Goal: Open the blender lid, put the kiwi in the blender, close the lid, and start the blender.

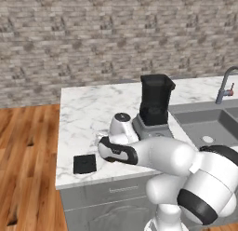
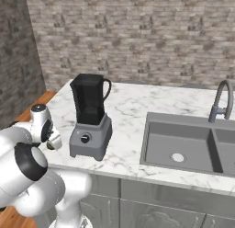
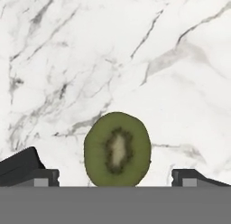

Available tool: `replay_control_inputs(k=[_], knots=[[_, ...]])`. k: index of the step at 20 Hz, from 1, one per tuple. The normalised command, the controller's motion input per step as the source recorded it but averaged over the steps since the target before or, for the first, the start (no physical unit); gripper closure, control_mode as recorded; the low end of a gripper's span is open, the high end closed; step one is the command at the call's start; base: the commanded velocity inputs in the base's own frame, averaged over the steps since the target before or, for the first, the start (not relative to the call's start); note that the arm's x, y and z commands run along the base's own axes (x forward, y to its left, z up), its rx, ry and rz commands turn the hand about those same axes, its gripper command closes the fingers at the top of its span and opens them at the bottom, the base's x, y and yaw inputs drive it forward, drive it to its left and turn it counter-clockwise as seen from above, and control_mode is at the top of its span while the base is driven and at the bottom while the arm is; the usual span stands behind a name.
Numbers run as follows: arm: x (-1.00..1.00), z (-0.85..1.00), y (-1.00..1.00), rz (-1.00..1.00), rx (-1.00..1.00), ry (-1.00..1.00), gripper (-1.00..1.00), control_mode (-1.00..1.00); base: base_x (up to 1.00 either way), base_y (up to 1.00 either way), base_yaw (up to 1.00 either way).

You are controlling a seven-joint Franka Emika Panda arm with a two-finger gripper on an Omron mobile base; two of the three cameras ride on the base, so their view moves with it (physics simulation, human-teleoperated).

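Kiwi lies flat on the marble counter right below my hand, its cut green face turned up at me and its pale core showing. My two fingertips stand spread wide, one off to each side of the fruit, neither touching it; my gripper is open and holds nothing. From the left base view the blender lid is already off, lying flat near the counter's front edge, and the blender stands uncovered further back, next to the sink.

Risks as I judge them. The fruit sits low against the stone, so if I come down too shallow my pads will close above its widest part and it will squirt out and roll, perhaps toward the front edge. If I drop too far, my tips strike the marble before they can close. The kiwi looks roughly centred between my fingers, yet a small offset would let one finger reach it first and shove it sideways. Its skin is round and likely slick, so a light squeeze may let it slip during the lift to the jar. The jar mouth is narrow and tall, and a low carry could knock the blender.
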Motion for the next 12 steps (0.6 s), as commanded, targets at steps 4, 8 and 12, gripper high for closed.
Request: replay_control_inputs(k=[4,8,12], knots=[[0.08,0.00,0.00,-0.03,0.00,-0.02,-1.00,-1.00,0.00,0.00,0.00],[0.12,-0.02,0.00,-0.03,0.00,0.00,-1.00,-1.00,0.00,0.00,0.00],[0.21,-0.07,0.00,-0.03,0.00,0.00,-1.00,-1.00,0.00,0.00,0.00]])
